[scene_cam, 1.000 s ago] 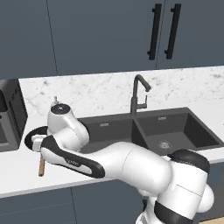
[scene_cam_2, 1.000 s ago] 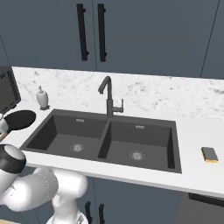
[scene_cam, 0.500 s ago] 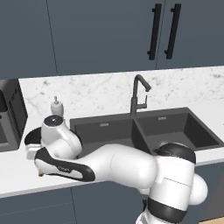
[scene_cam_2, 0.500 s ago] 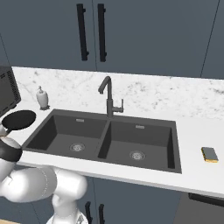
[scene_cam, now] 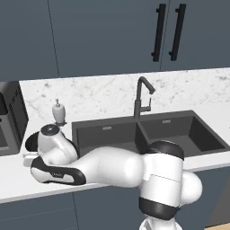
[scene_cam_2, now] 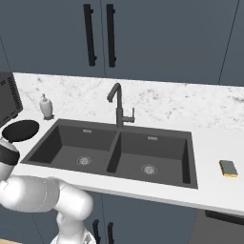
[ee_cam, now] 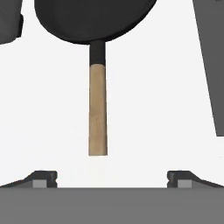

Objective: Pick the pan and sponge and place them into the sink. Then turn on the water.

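The black pan (ee_cam: 94, 17) lies on the white counter, its light wooden handle (ee_cam: 97, 109) pointing straight toward my gripper (ee_cam: 112, 179). The gripper is open, its two tips spread wide, and the handle's end lies just ahead of the gap, centred between them. The right base view shows the pan (scene_cam_2: 20, 130) left of the dark double sink (scene_cam_2: 167, 157). My arm covers most of the pan (scene_cam: 31, 141) from the left base camera. The yellow sponge (scene_cam_2: 228, 168) with its grey-green top rests on the counter right of the sink (scene_cam: 179, 130).
A tall dark faucet (scene_cam_2: 119, 105) stands behind the sink's divider. A white soap dispenser (scene_cam_2: 46, 106) sits behind the pan, and a dark microwave (scene_cam: 9, 117) stands at the far left. The sink's dark edge (ee_cam: 210, 65) runs along the right of the hand view.
My arm has swung further left and lower over the counter by the pan. The gripper has stayed open. Pan and sponge have not moved.
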